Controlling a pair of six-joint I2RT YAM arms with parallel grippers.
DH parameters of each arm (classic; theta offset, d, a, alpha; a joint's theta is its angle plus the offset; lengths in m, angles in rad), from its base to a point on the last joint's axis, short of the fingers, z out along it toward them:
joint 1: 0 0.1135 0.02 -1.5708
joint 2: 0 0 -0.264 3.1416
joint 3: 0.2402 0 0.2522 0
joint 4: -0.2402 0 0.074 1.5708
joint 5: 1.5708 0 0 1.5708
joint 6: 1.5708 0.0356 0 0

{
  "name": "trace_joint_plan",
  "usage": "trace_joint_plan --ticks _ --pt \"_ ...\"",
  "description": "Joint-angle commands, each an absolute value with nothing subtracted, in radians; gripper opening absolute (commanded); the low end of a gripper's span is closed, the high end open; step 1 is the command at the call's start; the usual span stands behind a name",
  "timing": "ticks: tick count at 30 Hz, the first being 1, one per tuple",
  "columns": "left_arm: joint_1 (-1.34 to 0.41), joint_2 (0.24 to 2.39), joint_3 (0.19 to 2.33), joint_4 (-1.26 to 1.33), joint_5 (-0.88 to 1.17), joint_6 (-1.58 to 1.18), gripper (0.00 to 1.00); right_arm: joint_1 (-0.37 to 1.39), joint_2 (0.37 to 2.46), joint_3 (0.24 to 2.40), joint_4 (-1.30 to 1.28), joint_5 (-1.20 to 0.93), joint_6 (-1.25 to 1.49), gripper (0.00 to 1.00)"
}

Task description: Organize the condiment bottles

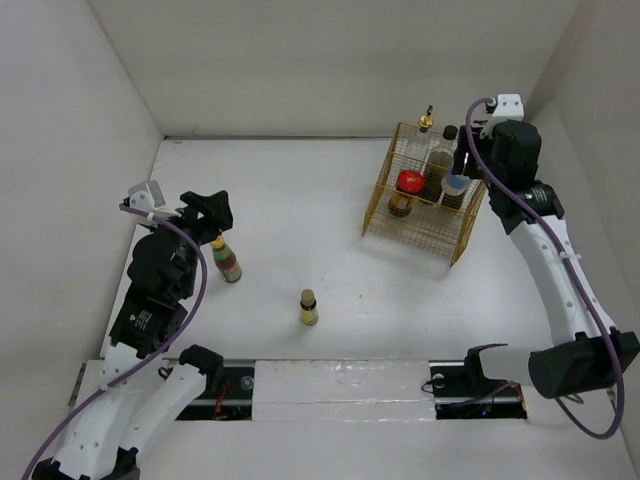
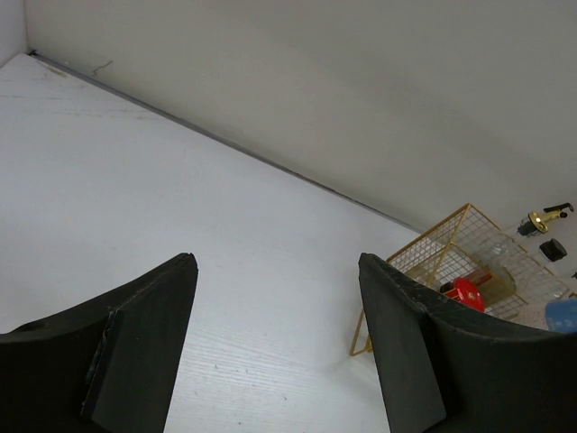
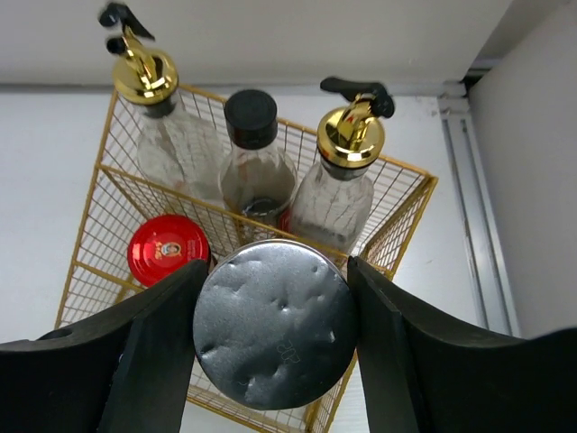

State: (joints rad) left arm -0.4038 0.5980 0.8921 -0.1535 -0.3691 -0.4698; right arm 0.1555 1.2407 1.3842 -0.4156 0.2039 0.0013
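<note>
- left gripper (image 1: pixel 210 212): fingers (image 2: pixel 135 352) apart with nothing between them. It sits over the left side of the table (image 1: pixel 300 190), close to the left wall (image 1: pixel 90 120), so I'd swing outward with care.
- colourful-labelled bottle (image 1: pixel 229 264): upright, just beside and nearer than the left gripper, not gripped. Judged the left arm's next pick. It's on open table, so there's free approach from the right.
- small yellow bottle (image 1: pixel 308 308): upright near the table's near edge, mid-table, well apart from everything. Either arm could likely reach it, with room on all sides.
- gold wire basket (image 1: pixel 415 234): far right, close to the back-right corner. It's the collection point, which is why bottles are packed in it.
- Inside the basket: red-lidded jar (image 3: pixel 167 249) front left, dark black-capped jar (image 3: pixel 251 122) at the back between the two tall gold-spouted bottles (image 3: pixel 149 108) (image 3: pixel 347 180).
- right gripper (image 3: pixel 275 271): clamped on the silver-lidded jar (image 3: pixel 275 329), one finger on each side of the lid. The jar is at the basket's front-right pocket, right of the red lid and in front of the right spouted bottle.
- Can't tell whether the jar is seated on the basket floor or hanging above it.
- Tight spot: wire rim on the right, red lid on the left, spout behind. I'd judge a straight vertical exit safest. Opening wide risks nudging the red jar or snagging the wire.
</note>
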Motion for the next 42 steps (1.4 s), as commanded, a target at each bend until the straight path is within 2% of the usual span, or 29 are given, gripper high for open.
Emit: trace_joint_plan --ticks 1,16,23,30,32,38,42 --pt "-0.4 0.592 0.89 -0.106 -0.357 -0.468 0.68 0.137 1.25 1.413 -0.371 0.158 0.028 0.57" --pt "-0.4 0.601 0.89 -0.106 -0.348 -0.468 0.68 0.098 1.368 1.393 -0.373 0.152 0.037 0.57" --pt "-0.4 0.612 0.89 -0.106 -0.338 -0.468 0.68 0.12 1.417 1.315 -0.344 0.149 0.046 0.57" --pt "-0.4 0.623 0.89 -0.097 -0.337 -0.468 0.68 0.15 1.471 1.281 -0.344 0.222 0.055 0.65" --pt "-0.4 0.623 0.89 -0.097 -0.337 -0.468 0.68 0.159 1.48 1.263 -0.344 0.232 0.064 0.73" --pt "-0.4 0.612 0.89 -0.097 -0.337 -0.468 0.68 0.169 1.468 1.262 -0.353 0.27 0.074 0.85" --pt "-0.4 0.603 0.89 -0.097 -0.337 -0.468 0.68 0.204 1.386 1.305 -0.388 0.317 0.074 0.86"
